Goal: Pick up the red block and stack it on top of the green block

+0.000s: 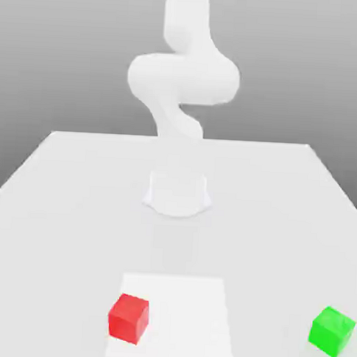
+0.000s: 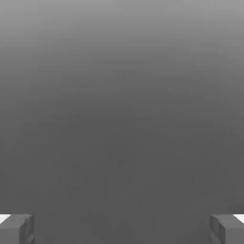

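Note:
The red block (image 1: pixel 128 318) rests on the table near the front, slightly toward the exterior view's left, on the corner of a paler square patch (image 1: pixel 186 307). Far toward the exterior view's right, close to the picture's edge, sits the green block (image 1: pixel 332 332), well apart from the red one. In the hand view my gripper (image 2: pixel 122 229) is open, its two grey fingertips (image 2: pixel 17 228) set wide apart, with plain grey backdrop between them and nothing held.
The white arm (image 1: pixel 183 75) rises from its round base (image 1: pixel 178 192) at the middle of the white table (image 1: pixel 62 205) and bends upward out of the exterior view. The table's right edge runs well to the right of the green block.

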